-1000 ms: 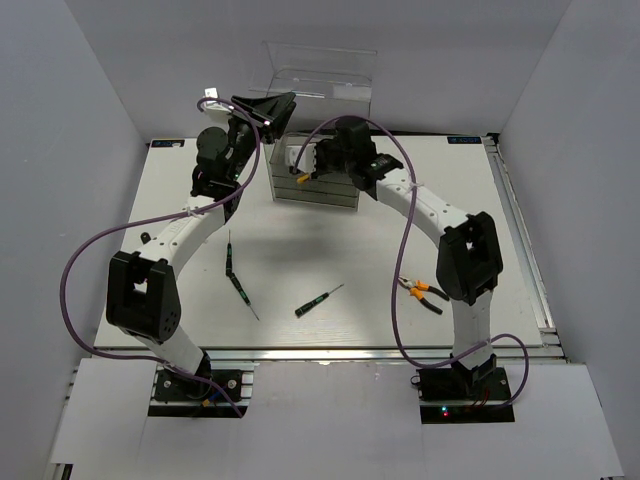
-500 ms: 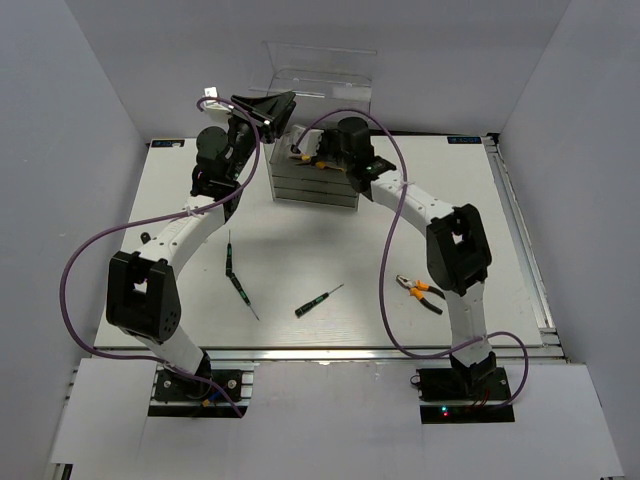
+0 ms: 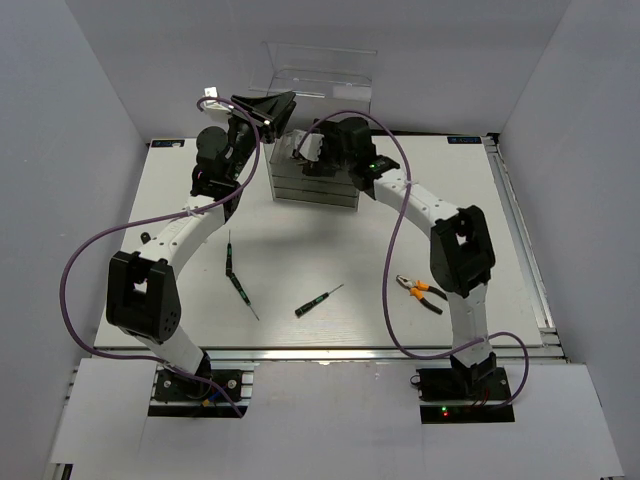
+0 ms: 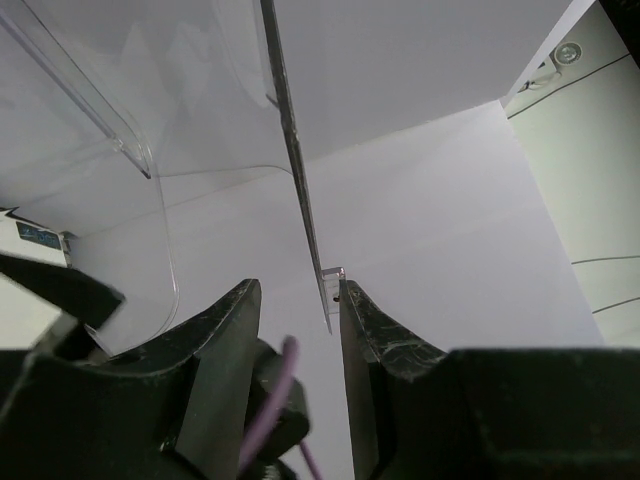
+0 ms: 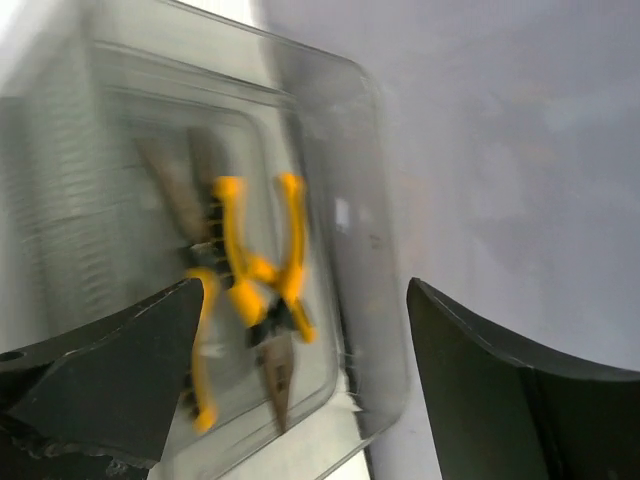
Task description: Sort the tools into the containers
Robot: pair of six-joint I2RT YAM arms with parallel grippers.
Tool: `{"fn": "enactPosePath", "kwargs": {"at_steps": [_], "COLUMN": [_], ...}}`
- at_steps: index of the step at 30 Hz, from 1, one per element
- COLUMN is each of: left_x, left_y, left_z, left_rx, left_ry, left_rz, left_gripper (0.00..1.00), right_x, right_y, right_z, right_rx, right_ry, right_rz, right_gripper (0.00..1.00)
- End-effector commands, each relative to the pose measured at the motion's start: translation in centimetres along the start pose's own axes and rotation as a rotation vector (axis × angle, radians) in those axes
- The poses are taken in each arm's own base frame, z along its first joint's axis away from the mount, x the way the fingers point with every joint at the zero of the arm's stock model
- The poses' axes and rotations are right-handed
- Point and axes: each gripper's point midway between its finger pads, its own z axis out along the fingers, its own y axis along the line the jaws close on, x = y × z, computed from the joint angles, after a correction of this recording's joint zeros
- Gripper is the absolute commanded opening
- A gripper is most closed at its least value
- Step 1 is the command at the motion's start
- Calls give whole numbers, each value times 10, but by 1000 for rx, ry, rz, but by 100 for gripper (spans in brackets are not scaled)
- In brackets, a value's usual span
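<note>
Up at the back with the left gripper [image 3: 286, 99]: raised high above the grey box [image 3: 312, 190], fingers [image 4: 220, 340] pinched on the thin edge of a clear tray [image 3: 320, 72], holding it in the air well over the table [image 3: 330, 250]. Through the left wrist camera, only a narrow gap between those fingers, with the clear edge running straight down into it and resting against the right-hand one.

Across to the right gripper [image 5: 305, 300]: hovering over the box's top drawer [image 5: 375, 200], fingers spread wide, gripping nothing at all. Down inside that drawer, lying flat, pliers [image 5: 250, 270] with yellow-orange handles and grey noses. Too blurred to say whether one pair or two.

Out on the open table, four tools outside the box. First, loose pliers [image 3: 420, 292] lying beside the right arm's elbow, well apart from the box. Over on the left side, an upper screwdriver [image 3: 229, 256] and a lower screwdriver [image 3: 240, 290], almost tip to tail, forming a shallow bend. Nearer the front middle, a third screwdriver [image 3: 315, 301], lying on a slant, shaft pointing up and to the right in the overhead view, apart from the other pair and from the pliers.
</note>
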Motion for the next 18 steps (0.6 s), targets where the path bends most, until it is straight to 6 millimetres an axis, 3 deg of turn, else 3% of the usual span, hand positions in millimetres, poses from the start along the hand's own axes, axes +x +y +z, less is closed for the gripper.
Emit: {"fn": "enactPosePath", "kwargs": {"at_steps": [1, 4, 6, 7, 9, 10, 12, 13, 18], "left_x": [-5, -4, -4, -4, -4, -5, -4, -5, -3], "left_y": [-33, -29, -29, -28, -26, -25, -24, -23, -19], "left_z": [-4, -4, -5, -6, -7, -7, -7, -7, -6], "left_rx": [68, 60, 60, 58, 55, 53, 50, 48, 44], "left_ry": [-8, -5, -5, -4, -1, -3, 1, 1, 14], "left_rz": [19, 19, 19, 23, 25, 27, 32, 32, 31], "left_gripper": [48, 48, 48, 48, 48, 48, 48, 48, 48], "right_x": [-78, -86, -88, -77, -73, -64, -59, -48, -14], "right_y": [-5, 54, 75, 105, 122, 143, 153, 170, 188], "right_z": [-59, -106, -132, -148, -167, -183, -204, -215, -263], "right_rx": [-202, -477, -566, -677, -751, -834, -877, -924, -964], "right_ry": [-227, -329, -369, -353, -344, -311, -284, -237, -110], "right_rz": [-26, -156, -209, -164, -141, -91, -52, 8, 119], "right_gripper": [89, 89, 89, 89, 89, 89, 86, 86, 82]}}
